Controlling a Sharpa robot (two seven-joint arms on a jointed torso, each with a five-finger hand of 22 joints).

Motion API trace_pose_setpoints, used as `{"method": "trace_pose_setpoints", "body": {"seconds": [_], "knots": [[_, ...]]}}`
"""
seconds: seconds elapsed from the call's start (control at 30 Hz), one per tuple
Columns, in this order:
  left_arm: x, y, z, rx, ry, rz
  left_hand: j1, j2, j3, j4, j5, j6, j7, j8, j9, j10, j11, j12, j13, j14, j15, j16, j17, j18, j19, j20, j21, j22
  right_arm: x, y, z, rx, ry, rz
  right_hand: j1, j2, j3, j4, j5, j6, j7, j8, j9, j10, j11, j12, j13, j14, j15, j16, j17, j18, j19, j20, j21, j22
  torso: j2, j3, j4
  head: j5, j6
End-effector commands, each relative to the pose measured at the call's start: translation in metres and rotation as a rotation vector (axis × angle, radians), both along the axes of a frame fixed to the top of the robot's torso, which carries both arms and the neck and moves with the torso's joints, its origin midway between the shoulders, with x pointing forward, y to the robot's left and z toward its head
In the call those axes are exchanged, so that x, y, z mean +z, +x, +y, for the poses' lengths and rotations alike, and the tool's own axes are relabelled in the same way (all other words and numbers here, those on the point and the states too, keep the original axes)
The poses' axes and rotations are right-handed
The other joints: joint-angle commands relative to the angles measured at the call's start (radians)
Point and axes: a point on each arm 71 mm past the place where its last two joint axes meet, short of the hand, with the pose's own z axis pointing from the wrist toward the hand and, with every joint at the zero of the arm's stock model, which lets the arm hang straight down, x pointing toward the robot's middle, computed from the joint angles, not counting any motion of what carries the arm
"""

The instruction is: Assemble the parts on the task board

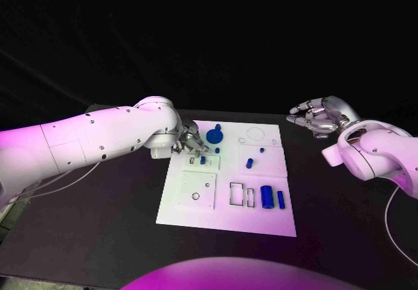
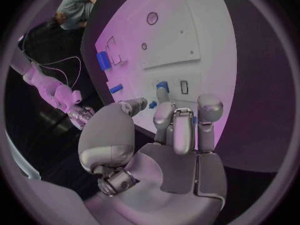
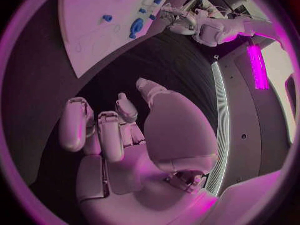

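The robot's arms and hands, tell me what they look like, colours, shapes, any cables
Both arms are smooth white shells with rounded joints and small dark screw dots. The left arm is bulky, with a thin pale cable looping beneath it; the right arm trails a similar cable. Each ends in a silver metallic hand, left hand and right hand, with segmented fingers and rounded pale fingertips.

Two glossy white arms with small dark screws, thin pale cables, and silver-fingered hands
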Motion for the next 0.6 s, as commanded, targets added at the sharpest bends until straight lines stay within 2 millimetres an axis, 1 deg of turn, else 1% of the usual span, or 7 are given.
{"method": "trace_pose_setpoints", "body": {"seconds": [0.03,0.1,0.17,0.2,0.37,0.47,0.6], "knots": [[0.009,0.003,0.001,0.011,-0.017,-0.034,0.028,-0.002,-0.019,-0.001,0.002,-0.024,0.008,-0.016,-0.008,-0.031,0.005,-0.029,-0.045,0.065,0.001,0.003,0.093,-0.004,-0.015,0.003,-0.015,-0.027,0.000,0.000,0.000,0.004,-0.003,-0.008,0.002,-0.007,-0.001,0.005,0.006,-0.008,0.000,0.004,0.001,-0.004,0.001,-0.006,-0.001,0.055,-0.007,-0.007,0.077,0.011,-0.005,-0.002,-0.005,0.033,-0.001,-0.0004,-0.0002,-0.001,0.003],[0.019,0.007,0.006,0.025,-0.028,-0.056,0.055,-0.004,-0.035,0.001,0.004,-0.069,0.029,-0.055,-0.031,-0.097,0.022,-0.100,-0.151,0.063,0.015,0.001,0.089,0.004,-0.043,0.010,-0.041,-0.073,0.000,0.000,-0.001,0.004,-0.004,-0.008,0.002,-0.007,-0.001,0.005,0.006,-0.008,0.000,0.004,0.001,-0.004,0.001,-0.006,-0.001,0.055,-0.007,-0.007,0.077,0.011,-0.005,-0.002,-0.005,0.033,0.000,-0.0009,0.0002,-0.002,0.007],[0.026,0.012,0.010,0.038,-0.037,-0.074,0.086,-0.002,-0.049,0.000,0.007,-0.127,0.061,-0.121,-0.075,-0.140,0.050,-0.147,-0.220,0.060,0.039,-0.002,0.081,0.005,-0.054,0.026,-0.053,-0.090,0.000,0.000,-0.001,0.004,-0.004,-0.007,0.002,-0.007,-0.001,0.005,0.006,-0.008,0.000,0.004,0.001,-0.004,0.001,-0.006,-0.001,0.055,-0.007,-0.007,0.077,0.011,-0.005,-0.002,-0.005,0.033,0.001,-0.0007,0.0008,0.000,0.010],[0.029,0.016,0.012,0.047,-0.041,-0.084,0.099,-0.001,-0.055,0.000,0.008,-0.134,0.070,-0.138,-0.090,-0.155,0.058,-0.163,-0.246,0.058,0.046,-0.004,0.077,0.008,-0.061,0.033,-0.061,-0.104,0.000,0.000,-0.001,0.003,-0.004,-0.007,0.002,-0.007,-0.001,0.005,0.006,-0.008,0.000,0.004,0.001,-0.004,0.001,-0.006,-0.001,0.055,-0.007,-0.007,0.077,0.011,-0.005,-0.002,-0.005,0.033,0.001,-0.0006,0.0008,0.000,0.010],[0.038,0.031,0.021,0.078,-0.038,-0.116,0.111,0.000,-0.062,0.000,0.008,-0.134,0.075,-0.149,-0.103,-0.156,0.063,-0.164,-0.249,0.058,0.051,-0.003,0.079,0.008,-0.060,0.039,-0.061,-0.102,0.000,0.000,-0.001,0.003,-0.004,-0.007,0.002,-0.007,-0.001,0.005,0.006,-0.008,0.000,0.004,0.001,-0.004,0.001,-0.006,-0.001,0.055,-0.007,-0.007,0.077,0.011,-0.005,-0.002,-0.005,0.033,0.001,0.0000,-0.0008,-0.001,0.014],[0.039,0.038,0.021,0.081,-0.026,-0.123,0.112,-0.001,-0.064,0.001,0.007,-0.133,0.075,-0.149,-0.104,-0.154,0.063,-0.162,-0.247,0.058,0.052,-0.002,0.080,0.008,-0.058,0.040,-0.060,-0.099,0.000,0.000,-0.001,0.003,-0.004,-0.007,0.002,-0.007,-0.001,0.005,0.006,-0.008,0.000,0.004,0.001,-0.004,0.001,-0.006,-0.001,0.055,-0.007,-0.007,0.077,0.011,-0.005,-0.002,-0.005,0.033,0.004,-0.0019,-0.0027,0.000,0.017],[0.037,0.045,0.021,0.078,0.002,-0.119,0.112,0.000,-0.069,0.002,0.006,-0.126,0.075,-0.149,-0.108,-0.151,0.064,-0.158,-0.242,0.059,0.052,-0.001,0.081,0.008,-0.055,0.041,-0.058,-0.094,-0.001,0.000,-0.001,0.004,-0.004,-0.005,0.002,-0.007,-0.001,0.005,0.006,-0.008,0.000,0.004,0.001,-0.004,0.001,-0.006,-0.001,0.055,-0.007,-0.007,0.077,0.011,-0.005,-0.002,-0.005,0.033,0.006,-0.0030,-0.0034,0.000,0.018]]}}
